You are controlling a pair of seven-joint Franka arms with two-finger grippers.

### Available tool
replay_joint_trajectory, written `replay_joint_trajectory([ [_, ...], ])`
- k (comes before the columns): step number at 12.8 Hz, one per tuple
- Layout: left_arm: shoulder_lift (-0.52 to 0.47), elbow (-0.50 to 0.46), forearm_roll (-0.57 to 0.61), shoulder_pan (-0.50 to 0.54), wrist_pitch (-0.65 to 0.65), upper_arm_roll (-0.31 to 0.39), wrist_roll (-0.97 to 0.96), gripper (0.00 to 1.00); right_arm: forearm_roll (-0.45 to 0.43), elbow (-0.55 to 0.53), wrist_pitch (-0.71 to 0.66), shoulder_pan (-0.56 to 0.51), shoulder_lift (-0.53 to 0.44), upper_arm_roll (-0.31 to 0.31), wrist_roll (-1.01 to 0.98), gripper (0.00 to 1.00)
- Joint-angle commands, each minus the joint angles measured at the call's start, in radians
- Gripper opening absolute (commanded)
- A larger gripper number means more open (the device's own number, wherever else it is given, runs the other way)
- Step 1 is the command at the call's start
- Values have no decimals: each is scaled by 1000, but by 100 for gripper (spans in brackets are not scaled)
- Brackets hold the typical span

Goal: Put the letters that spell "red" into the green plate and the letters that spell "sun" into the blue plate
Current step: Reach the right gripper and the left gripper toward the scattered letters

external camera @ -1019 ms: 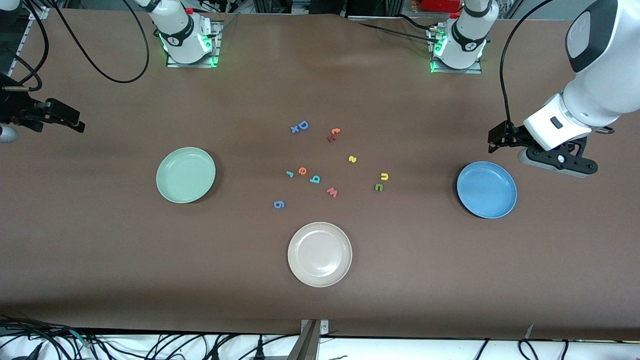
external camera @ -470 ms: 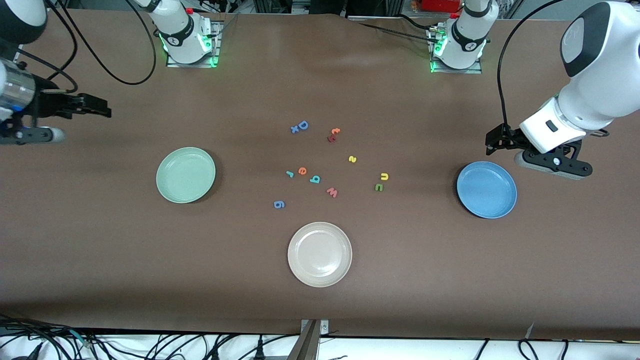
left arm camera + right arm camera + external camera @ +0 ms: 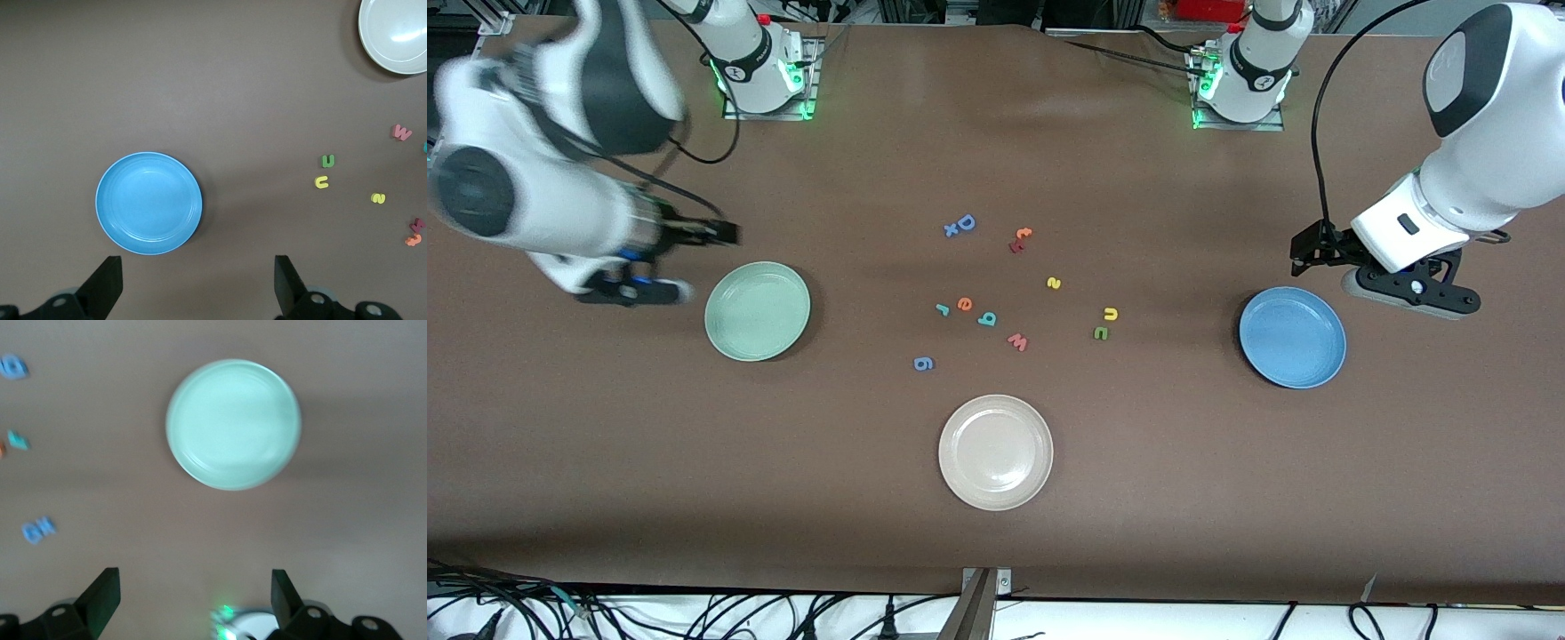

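The green plate (image 3: 757,310) lies toward the right arm's end of the table and the blue plate (image 3: 1292,337) toward the left arm's end. Between them lie the teal r (image 3: 942,308), orange e (image 3: 964,304), teal d (image 3: 987,318), yellow s (image 3: 1054,283), yellow u (image 3: 1110,314) and green n (image 3: 1101,333). My right gripper (image 3: 725,233) hangs open and empty over bare table by the green plate (image 3: 233,423). My left gripper (image 3: 1303,253) is open and empty over the table beside the blue plate (image 3: 148,203).
A beige-white plate (image 3: 995,452) sits nearer the front camera than the letters. Other loose letters are a pink w (image 3: 1017,341), a blue g (image 3: 923,363), a blue D (image 3: 965,222) and an orange t (image 3: 1023,233). Both arm bases stand along the table's back edge.
The right arm has swung in from the table's end toward the green plate. The left arm shifted slightly at first and now holds still. No letter or plate has moved.
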Motion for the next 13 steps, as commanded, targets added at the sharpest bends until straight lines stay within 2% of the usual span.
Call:
replay_joint_trajectory([
  [1,-25,-24,18,-4,11,4,11,100,6,20,128,122,91,-11,228,100],
  [4,-20,-29,20,-7,10,4,11,100,6,23,318,238,200,-12,515,100],
  [6,-13,-87,15,-27,22,1,11,100,6,29,438,311,264,-12,710,100],
  [8,-8,-163,12,-44,111,1,3,100,7,31,504,366,312,-11,946,100],
  [10,1,-232,-3,-65,215,-4,-5,100,15,47,626,423,375,-11,1148,100],
  [13,33,-297,-68,-91,335,-8,-29,100,13,164,690,458,499,-12,1379,100],
])
